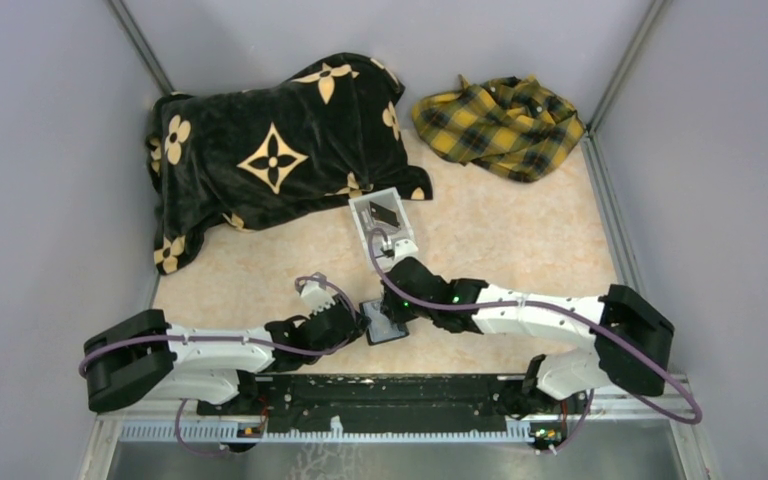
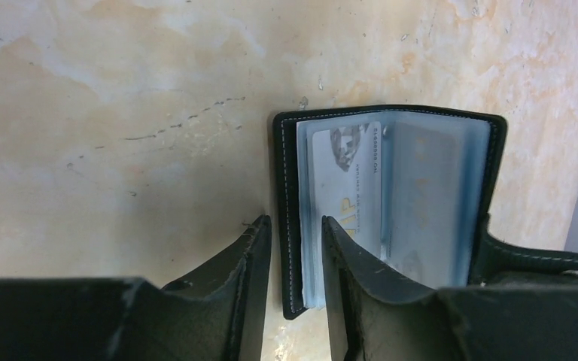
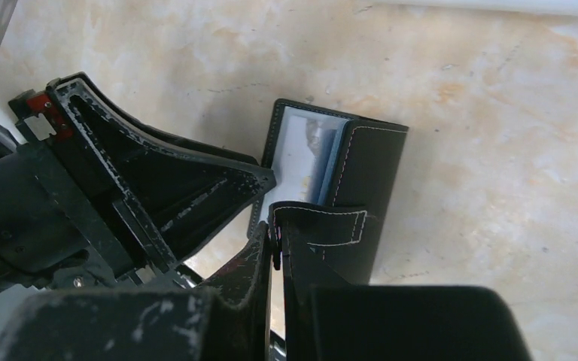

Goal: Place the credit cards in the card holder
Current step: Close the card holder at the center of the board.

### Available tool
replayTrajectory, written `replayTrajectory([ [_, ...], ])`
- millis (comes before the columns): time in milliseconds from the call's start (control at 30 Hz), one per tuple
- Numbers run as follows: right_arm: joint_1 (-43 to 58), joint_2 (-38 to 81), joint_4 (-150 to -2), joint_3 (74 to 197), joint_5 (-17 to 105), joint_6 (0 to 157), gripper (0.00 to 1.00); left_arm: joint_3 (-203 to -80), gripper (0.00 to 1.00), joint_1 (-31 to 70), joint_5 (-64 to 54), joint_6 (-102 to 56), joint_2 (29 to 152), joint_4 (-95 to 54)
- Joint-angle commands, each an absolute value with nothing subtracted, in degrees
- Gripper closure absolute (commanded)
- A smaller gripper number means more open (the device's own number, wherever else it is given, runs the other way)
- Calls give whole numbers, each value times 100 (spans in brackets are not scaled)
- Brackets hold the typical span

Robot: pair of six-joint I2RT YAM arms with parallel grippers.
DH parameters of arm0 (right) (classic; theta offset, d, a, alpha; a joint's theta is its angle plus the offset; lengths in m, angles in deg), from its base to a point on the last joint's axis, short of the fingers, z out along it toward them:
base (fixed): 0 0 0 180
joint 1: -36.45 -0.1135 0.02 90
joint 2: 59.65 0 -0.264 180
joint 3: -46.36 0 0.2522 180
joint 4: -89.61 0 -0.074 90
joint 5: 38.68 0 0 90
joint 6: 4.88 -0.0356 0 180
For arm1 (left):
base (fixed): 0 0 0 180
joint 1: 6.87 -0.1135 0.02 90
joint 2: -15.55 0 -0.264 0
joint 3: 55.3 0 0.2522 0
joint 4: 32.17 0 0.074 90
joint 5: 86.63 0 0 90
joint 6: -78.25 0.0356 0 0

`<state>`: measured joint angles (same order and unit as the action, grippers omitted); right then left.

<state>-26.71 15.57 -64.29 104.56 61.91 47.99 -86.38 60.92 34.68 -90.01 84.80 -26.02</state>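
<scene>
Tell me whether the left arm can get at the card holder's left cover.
Probably yes: the left pincer straddles the card holder's left cover edge, jaws apart, nothing between. The right pincer grips the strap on the other side, out of its way.

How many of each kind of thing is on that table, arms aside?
Cloths: 2 (black flowered cloth, yellow checked cloth)
Box: 1
Wallet: 1
Cards clearly showing: 2 (dark card in box, pale card in wallet)
Total: 6
</scene>
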Motion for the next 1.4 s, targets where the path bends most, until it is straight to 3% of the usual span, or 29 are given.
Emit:
replayTrajectory([
  [0,-2919,1911,-6717,10755,6423,4565,100,-8501,64,6123,3516,-9027,8423,-2370],
  [367,-3217,2510,-7265,10796,6297,4331,99,-8381,73,6124,3374,-9090,8636,-2416],
  [433,-3227,2518,-7351,10764,6224,4327,95,-8353,73,6125,3386,-9132,8596,-2345],
  [633,-3275,2566,-7340,10822,5962,4344,70,-8409,74,6125,3492,-9249,8540,-2023],
  [733,-3351,2625,-7210,10907,5921,4369,64,-8492,74,6118,3530,-9321,8550,-1820],
  [1367,-3860,2361,-6867,11320,5772,4519,57,-8713,77,6119,3932,-10307,7996,-375],
])
